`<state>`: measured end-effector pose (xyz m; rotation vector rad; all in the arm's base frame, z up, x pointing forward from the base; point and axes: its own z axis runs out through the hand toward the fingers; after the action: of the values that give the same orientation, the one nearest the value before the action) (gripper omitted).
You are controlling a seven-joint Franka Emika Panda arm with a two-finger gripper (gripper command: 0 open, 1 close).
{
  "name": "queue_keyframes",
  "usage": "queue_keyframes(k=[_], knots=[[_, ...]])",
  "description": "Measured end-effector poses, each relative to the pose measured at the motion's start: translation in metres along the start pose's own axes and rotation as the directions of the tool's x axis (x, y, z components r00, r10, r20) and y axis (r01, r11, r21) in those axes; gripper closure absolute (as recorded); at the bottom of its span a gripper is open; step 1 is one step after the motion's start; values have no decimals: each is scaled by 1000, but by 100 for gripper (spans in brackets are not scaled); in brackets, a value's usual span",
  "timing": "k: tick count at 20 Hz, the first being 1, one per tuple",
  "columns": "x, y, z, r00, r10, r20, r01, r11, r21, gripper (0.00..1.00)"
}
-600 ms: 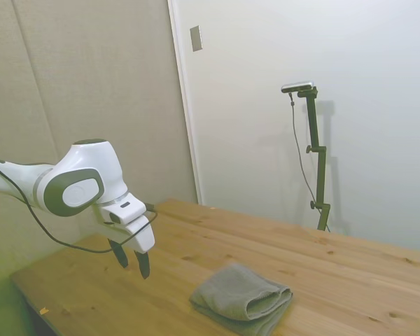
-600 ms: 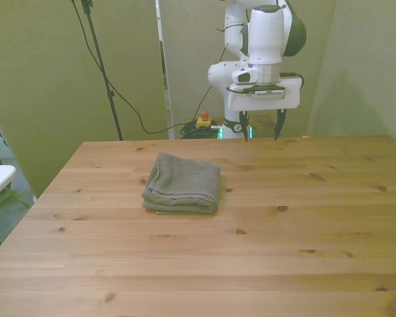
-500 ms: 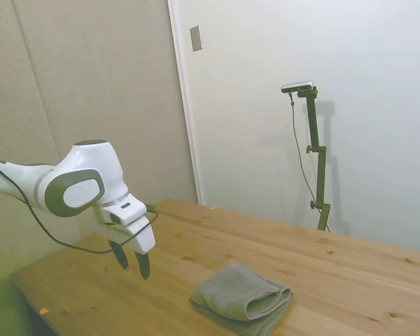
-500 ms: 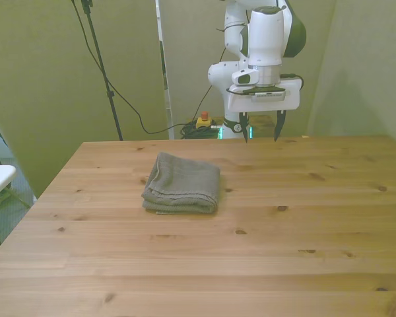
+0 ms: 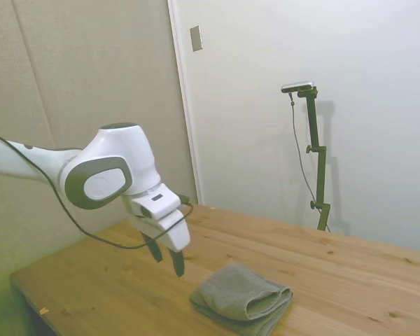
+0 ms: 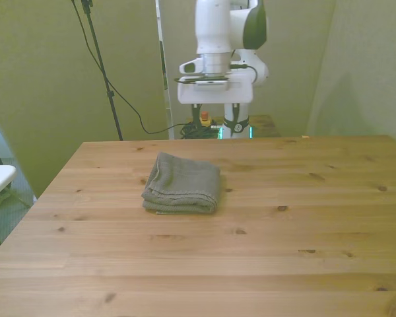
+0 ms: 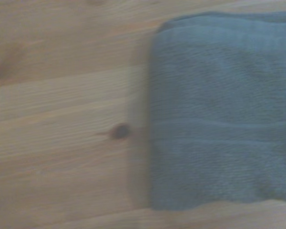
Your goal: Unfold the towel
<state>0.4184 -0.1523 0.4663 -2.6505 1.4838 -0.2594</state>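
One folded towel (image 6: 182,183) lies on one table (image 6: 284,231), one end effector (image 5: 166,256) hovering open.

White arm extended over the table from the side view's left, wrist housing angled downward. Gripper (image 5: 166,255) (image 6: 213,113) held in the air, its two dark fingers (image 5: 177,262) parted and pointing down toward the surface, grasping nothing.
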Motion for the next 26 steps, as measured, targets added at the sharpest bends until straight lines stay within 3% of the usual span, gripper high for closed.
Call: queue_keyframes(k=[9,16,17,21,26], knots=[[126,87,13,989,143,32,-145,988,54,0],[160,113,59,976,161,147,-184,970,161,0],[162,112,66,974,148,172,-179,966,185,100],[162,97,84,968,79,239,-142,956,257,100],[160,85,92,963,48,264,-119,957,263,100]])
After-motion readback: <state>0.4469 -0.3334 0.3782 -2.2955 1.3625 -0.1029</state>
